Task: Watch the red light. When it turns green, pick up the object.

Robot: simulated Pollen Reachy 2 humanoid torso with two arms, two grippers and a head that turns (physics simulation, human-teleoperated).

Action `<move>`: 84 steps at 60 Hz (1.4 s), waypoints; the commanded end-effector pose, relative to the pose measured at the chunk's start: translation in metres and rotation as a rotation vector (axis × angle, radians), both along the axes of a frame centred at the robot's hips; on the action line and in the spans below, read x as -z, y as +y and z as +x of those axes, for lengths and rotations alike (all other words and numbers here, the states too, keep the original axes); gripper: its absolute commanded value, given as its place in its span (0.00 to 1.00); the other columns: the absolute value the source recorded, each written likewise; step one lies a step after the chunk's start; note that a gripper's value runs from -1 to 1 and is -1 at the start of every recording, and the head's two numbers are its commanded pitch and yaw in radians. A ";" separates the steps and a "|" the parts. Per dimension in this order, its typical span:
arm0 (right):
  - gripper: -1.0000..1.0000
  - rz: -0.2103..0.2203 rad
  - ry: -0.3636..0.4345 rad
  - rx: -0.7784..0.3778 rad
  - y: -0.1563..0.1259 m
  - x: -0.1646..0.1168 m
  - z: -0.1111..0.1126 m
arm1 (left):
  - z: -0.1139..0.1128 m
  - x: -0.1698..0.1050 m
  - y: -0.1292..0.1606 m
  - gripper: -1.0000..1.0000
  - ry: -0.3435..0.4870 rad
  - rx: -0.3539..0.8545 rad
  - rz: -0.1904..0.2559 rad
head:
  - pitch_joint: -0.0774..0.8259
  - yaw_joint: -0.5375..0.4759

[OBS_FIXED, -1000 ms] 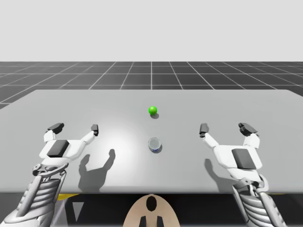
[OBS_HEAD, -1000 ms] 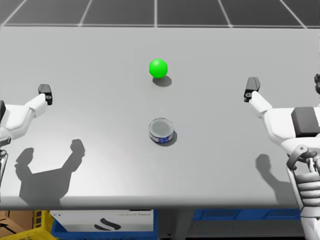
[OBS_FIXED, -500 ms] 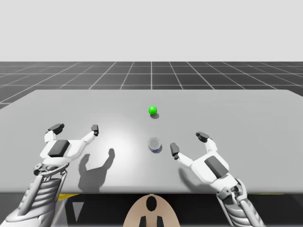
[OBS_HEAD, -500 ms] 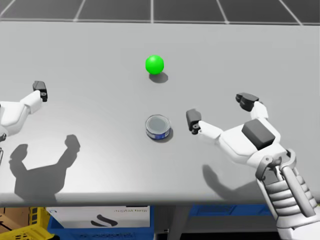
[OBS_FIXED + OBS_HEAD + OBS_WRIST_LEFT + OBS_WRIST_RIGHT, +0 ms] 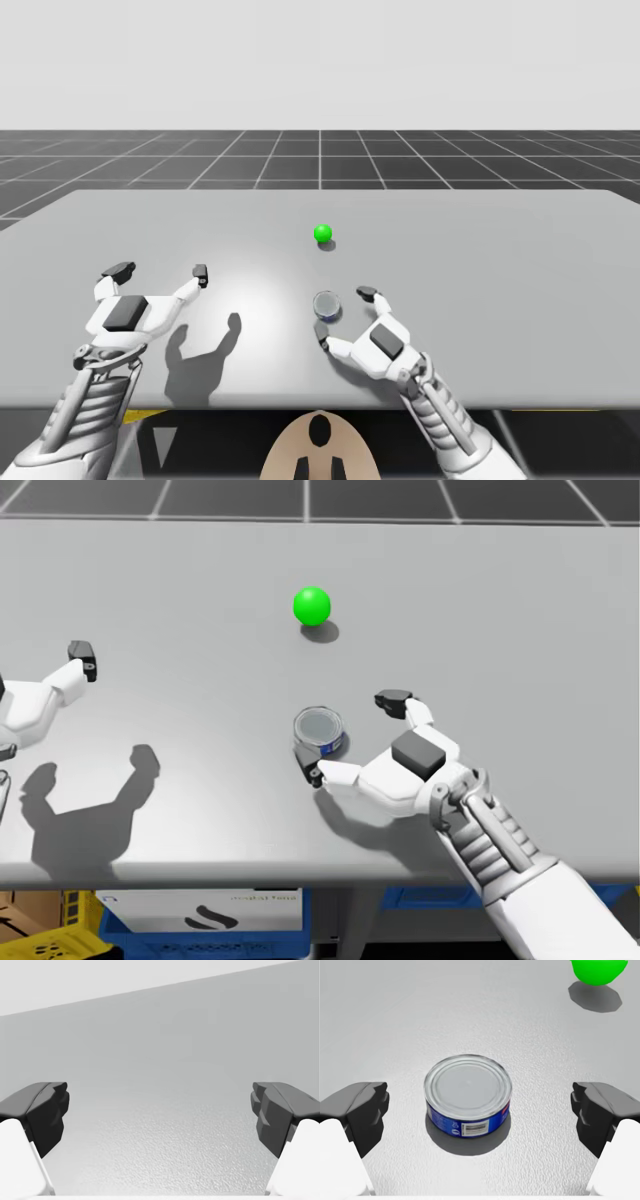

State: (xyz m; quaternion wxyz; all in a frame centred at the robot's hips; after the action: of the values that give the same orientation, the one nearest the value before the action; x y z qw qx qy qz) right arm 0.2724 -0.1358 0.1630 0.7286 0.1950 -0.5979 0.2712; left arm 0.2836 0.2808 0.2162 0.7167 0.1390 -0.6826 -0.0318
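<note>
A green light ball (image 5: 322, 233) (image 5: 312, 606) (image 5: 598, 971) rests on the grey table beyond a short blue can with a silver lid (image 5: 327, 304) (image 5: 320, 729) (image 5: 468, 1095). My right gripper (image 5: 345, 318) (image 5: 355, 735) (image 5: 480, 1120) is open, just right of the can and near it, its dark fingertips (image 5: 366, 1112) spread wide to either side without touching it. My left gripper (image 5: 160, 270) (image 5: 160, 1120) hangs open over bare table at the far left, with nothing between its fingers; one fingertip (image 5: 84, 660) is in the head view.
The grey table (image 5: 500, 260) spreads wide around the can, its front edge close to my torso. Below that edge stand a white and blue box (image 5: 215, 920) and a yellow crate (image 5: 40, 945). The left arm's shadow (image 5: 90, 815) lies on the table.
My right arm has swung in from the right side of the table to the can, bringing its open fingers to either side of it. The left arm has stayed put. My head turned slightly.
</note>
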 end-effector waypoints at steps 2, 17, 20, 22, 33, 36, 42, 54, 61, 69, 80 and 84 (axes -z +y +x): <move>0.00 0.010 0.021 -0.049 0.037 0.013 0.015 | 0.000 0.001 0.000 0.00 0.000 -0.002 0.003 | 0.86 0.50; 0.00 0.002 0.082 -0.093 0.065 0.027 0.035 | 0.000 0.000 0.000 0.00 0.000 -0.001 0.003 | 0.87 0.51; 0.00 -0.010 0.094 -0.094 0.069 0.031 0.037 | 0.000 0.000 0.000 0.00 0.000 -0.001 0.003 | 0.87 0.51; 0.00 -0.017 0.102 -0.097 0.072 0.034 0.038 | 0.000 0.000 0.001 0.00 0.000 -0.001 0.003 | 0.87 0.51; 0.97 -0.017 0.083 -0.128 0.073 0.041 0.035 | 0.000 0.001 0.000 0.00 0.000 0.000 0.004 | 0.87 0.52; 1.00 -0.024 0.074 -0.117 0.073 0.041 0.034 | 0.000 0.001 0.000 0.00 0.001 0.001 0.005 | 0.87 0.52; 1.00 -0.017 0.082 -0.125 0.073 0.041 0.034 | 0.000 0.001 0.000 0.00 0.002 0.000 0.006 | 0.86 0.51; 0.98 -0.020 0.086 -0.126 0.070 0.043 0.034 | 0.001 0.002 0.000 0.00 0.006 0.001 0.010 | 0.73 0.52; 0.98 -0.022 0.087 -0.129 0.070 0.043 0.035 | 0.001 0.002 0.000 0.00 0.007 -0.001 0.011 | 0.59 0.52; 0.97 -0.016 0.083 -0.132 0.070 0.043 0.035 | 0.001 0.003 -0.001 0.00 0.010 -0.002 0.013 | 0.49 0.51; 1.00 0.028 0.024 -0.124 0.066 0.009 0.039 | 0.001 0.004 0.000 0.00 0.011 -0.002 0.013 | 0.46 0.50; 1.00 0.051 -0.019 -0.115 0.065 -0.013 0.041 | 0.001 0.004 0.000 0.00 0.011 -0.003 0.013 | 0.46 0.50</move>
State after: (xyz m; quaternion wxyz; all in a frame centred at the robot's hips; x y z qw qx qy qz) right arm 0.3149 -0.0938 0.1413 0.7304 0.2094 -0.5664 0.3192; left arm 0.2845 0.2802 0.2129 0.7195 0.1440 -0.6784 -0.0361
